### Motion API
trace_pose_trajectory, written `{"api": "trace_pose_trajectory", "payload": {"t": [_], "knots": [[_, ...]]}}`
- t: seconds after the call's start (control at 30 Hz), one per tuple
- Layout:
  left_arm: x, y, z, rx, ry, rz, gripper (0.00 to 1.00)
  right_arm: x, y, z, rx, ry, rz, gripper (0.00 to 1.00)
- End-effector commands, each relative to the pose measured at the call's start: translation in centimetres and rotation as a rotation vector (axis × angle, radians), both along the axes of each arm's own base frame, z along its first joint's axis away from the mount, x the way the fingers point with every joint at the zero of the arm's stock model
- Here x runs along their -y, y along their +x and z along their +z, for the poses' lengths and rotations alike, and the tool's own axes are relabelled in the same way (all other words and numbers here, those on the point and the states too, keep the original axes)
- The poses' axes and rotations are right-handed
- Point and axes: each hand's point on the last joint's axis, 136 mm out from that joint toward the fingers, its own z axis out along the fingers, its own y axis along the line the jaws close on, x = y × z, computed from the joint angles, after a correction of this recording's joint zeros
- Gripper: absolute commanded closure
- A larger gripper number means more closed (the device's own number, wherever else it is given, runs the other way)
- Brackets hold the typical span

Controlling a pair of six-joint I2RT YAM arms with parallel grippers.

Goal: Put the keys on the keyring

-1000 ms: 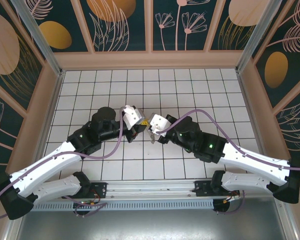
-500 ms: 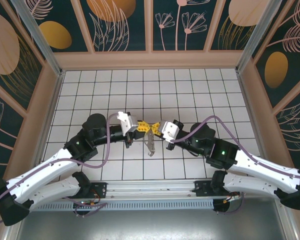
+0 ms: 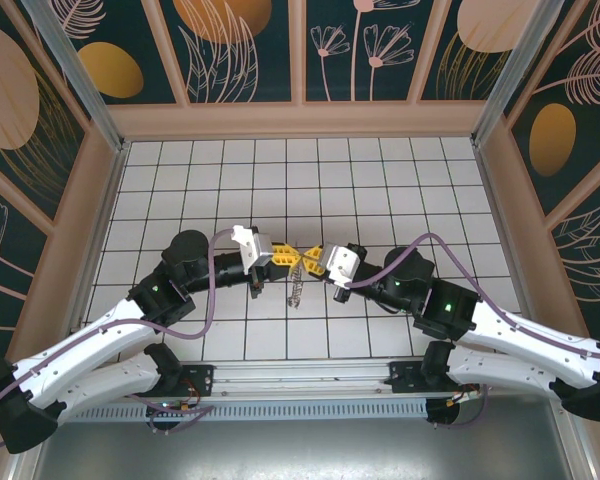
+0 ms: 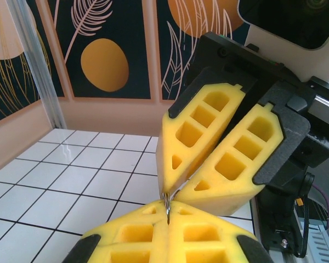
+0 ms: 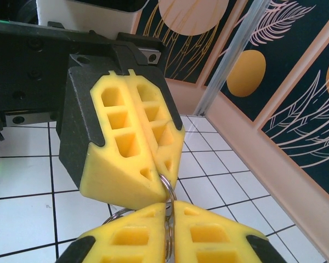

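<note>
Enclosure: dark teal wall panels [image 3: 240, 50] printed with gold ovals and pale leaf outlines, pale wooden strips between. Counter [image 3: 180, 180]: white, matte, ruled into squares by thin dark lines.

Left arm [image 3: 100, 335] and right arm [image 3: 520, 335]: glossy white shells, black joints, purple cables looped over. Both bent inward, meeting nose to nose over mid-counter.

Left end effector [image 3: 283, 254]: clamped fully, pinching the keyring [image 5: 168, 189] at its fingertips. Right end effector [image 3: 308, 260]: nearly closed round the same wire, with a thin wedge of gap between its pads [image 4: 208, 164] in the left wrist view (true pinch or loose contact: cannot tell).

Pads: yellow foam, soft-looking, wedge-shaped, moulded with rectangular pockets, backed by black plastic.

Keyring: thin round steel wire, bright, coiled in overlapping loops. Held above the counter between both tips, with a string of small silvery pieces [image 3: 295, 290] trailing beneath in the top view (hanging free or touching tiles: unclear). Of the keys: too small to tell apart among those pieces.

Step in hand, as judged: threading, with the ring steadied on one side and worked on the other. Next move, as judged: hold the left clamp firm, re-seat the right tip on the coil end or a key, pry a gap and slide along without twisting. Slippery wire, little purchase.
</note>
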Motion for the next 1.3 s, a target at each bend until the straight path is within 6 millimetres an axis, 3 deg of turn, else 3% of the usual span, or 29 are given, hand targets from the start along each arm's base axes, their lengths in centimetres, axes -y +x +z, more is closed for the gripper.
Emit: {"api": "trace_pose_trajectory", "payload": {"t": [0.0,0.37,0.57,1.27], "knots": [[-0.3,-1.3,4.4,0.112,-0.134,-0.048,1.0,-0.7,-0.7,-2.0,-0.03,-0.045,0.042,0.89],[-0.6,-1.8,4.9,0.113,-0.174,-0.065,1.0,-0.8,-0.7,-2.7,-0.044,-0.051,0.046,0.85],[-0.7,-1.9,5.0,0.116,-0.178,-0.064,1.0,-0.6,-0.9,-3.1,-0.056,-0.055,0.05,0.79],[-1.0,-2.3,5.6,0.134,-0.181,-0.069,1.0,-0.2,-1.0,-2.7,-0.052,-0.042,0.049,0.82]]}}
